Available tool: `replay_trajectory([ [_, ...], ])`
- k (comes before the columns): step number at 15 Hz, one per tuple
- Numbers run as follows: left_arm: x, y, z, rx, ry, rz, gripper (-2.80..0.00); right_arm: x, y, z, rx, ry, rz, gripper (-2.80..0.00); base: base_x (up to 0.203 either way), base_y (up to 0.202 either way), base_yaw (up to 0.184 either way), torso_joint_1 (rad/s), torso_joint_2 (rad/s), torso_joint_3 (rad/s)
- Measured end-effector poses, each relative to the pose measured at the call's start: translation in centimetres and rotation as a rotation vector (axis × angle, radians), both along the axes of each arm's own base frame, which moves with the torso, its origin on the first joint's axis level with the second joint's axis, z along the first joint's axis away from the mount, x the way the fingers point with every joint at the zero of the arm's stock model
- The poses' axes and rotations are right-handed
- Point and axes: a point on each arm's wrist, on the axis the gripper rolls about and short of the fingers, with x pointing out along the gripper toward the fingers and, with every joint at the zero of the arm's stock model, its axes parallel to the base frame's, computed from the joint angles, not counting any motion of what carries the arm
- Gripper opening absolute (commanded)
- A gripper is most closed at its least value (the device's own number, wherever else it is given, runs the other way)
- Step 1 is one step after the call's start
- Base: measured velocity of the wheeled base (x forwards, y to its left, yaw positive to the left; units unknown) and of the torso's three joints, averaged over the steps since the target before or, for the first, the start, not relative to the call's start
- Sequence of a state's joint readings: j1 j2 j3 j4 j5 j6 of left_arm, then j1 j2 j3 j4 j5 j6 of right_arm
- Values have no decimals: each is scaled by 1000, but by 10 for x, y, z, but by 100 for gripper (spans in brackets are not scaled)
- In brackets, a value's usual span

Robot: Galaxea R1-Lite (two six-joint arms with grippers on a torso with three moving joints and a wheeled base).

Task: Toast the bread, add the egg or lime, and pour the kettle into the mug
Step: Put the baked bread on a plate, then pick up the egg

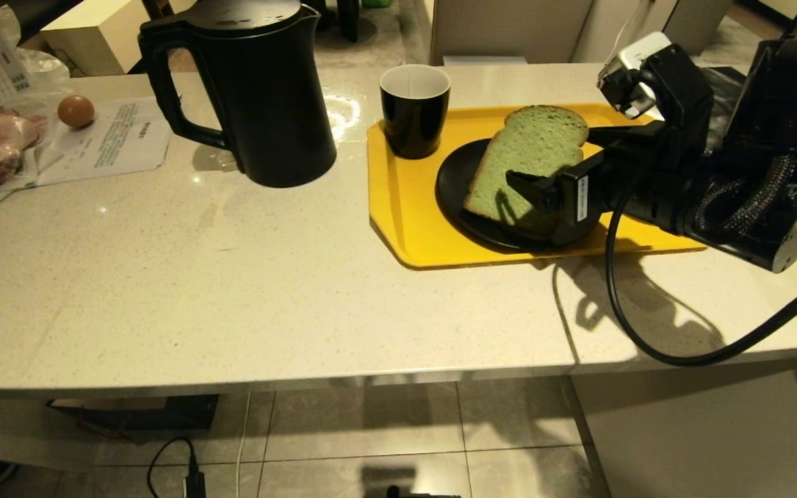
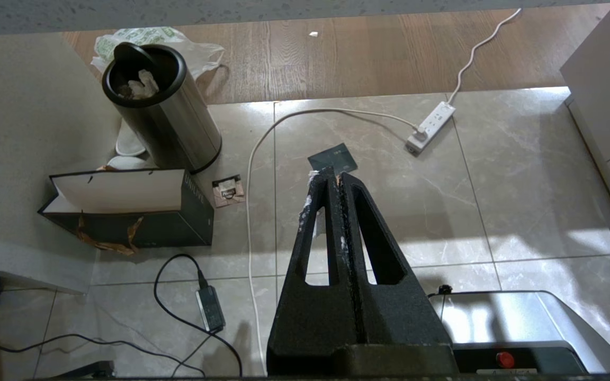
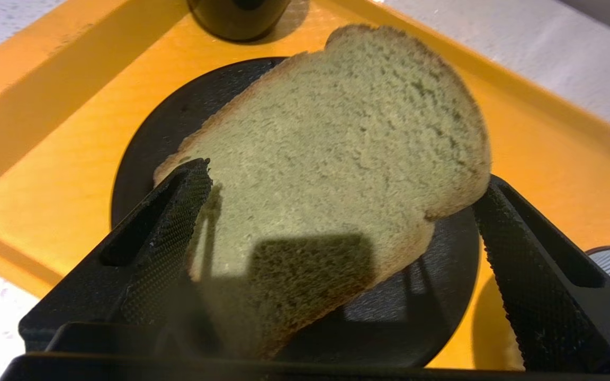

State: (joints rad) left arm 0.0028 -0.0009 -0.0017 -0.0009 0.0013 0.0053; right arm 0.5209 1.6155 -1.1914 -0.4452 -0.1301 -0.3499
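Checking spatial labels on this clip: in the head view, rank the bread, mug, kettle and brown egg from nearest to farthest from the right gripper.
1. bread, between the open right gripper fingers, on the black plate.
2. mug, at the yellow tray back left corner.
3. kettle, left of the tray.
4. brown egg, far left.

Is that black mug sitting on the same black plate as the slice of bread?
No, the mug stands directly on the yellow tray, behind the black plate that carries the green bread.
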Motion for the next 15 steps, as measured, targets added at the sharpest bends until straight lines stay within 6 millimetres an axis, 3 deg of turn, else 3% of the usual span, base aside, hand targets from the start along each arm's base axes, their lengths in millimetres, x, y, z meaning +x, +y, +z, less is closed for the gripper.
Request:
replay_trajectory([
  [9,0,0,0,0,0,0,-280,-2,-5,21,32,-123,-48,0,0,0,0,0,0,0],
  [10,0,0,0,0,0,0,-280,-6,-7,25,71,-128,-43,-280,0,0,0,0,0,0],
  [15,0,0,0,0,0,0,-280,-40,-26,44,273,-90,-21,-280,0,0,0,0,0,0],
])
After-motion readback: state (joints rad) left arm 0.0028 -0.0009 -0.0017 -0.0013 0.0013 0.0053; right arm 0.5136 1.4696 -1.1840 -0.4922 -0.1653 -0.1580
